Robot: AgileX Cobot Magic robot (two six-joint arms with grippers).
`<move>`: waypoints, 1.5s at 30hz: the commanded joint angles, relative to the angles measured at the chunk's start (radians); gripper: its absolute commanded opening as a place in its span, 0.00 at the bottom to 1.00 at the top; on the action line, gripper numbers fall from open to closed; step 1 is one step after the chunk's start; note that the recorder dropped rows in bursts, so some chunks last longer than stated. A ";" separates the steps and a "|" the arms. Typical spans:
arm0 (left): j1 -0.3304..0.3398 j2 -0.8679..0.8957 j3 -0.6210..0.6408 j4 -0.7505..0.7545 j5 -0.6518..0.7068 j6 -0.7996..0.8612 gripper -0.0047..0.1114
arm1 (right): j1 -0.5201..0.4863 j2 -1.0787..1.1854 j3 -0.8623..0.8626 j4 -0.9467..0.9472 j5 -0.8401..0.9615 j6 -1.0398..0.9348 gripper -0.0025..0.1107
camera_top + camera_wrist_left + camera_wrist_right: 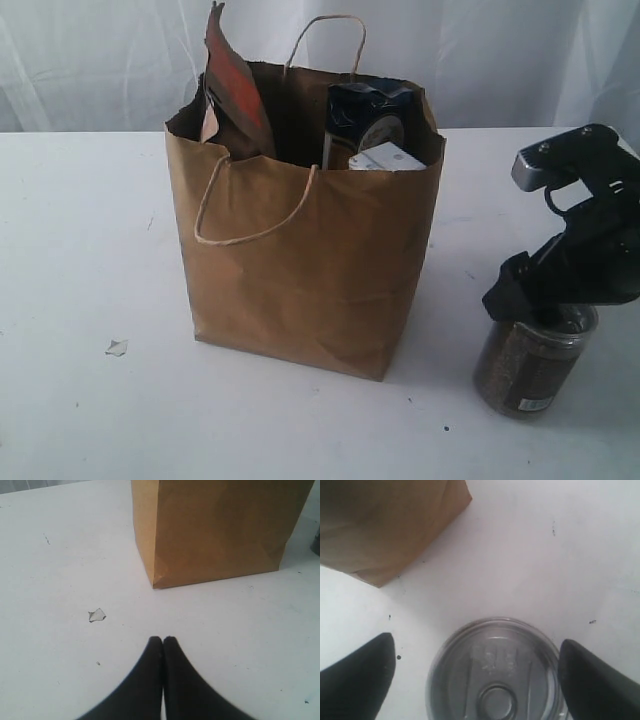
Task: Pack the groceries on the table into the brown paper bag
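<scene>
White table (80, 250) bears brown paper bag (310, 260); round container (525, 370); paper scrap (117, 347).

A pale, softly folded white curtain (100, 60) hangs behind the far edge of the broad white worktop (80, 250), which is faintly scuffed under even, diffuse light.

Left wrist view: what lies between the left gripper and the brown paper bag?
In that view, only bare table separates the left gripper from the brown paper bag; a paper scrap lies aside.
</scene>
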 commanded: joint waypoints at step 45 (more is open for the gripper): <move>0.003 -0.004 0.004 -0.005 0.000 -0.009 0.04 | 0.041 0.070 0.017 -0.045 0.008 0.036 0.85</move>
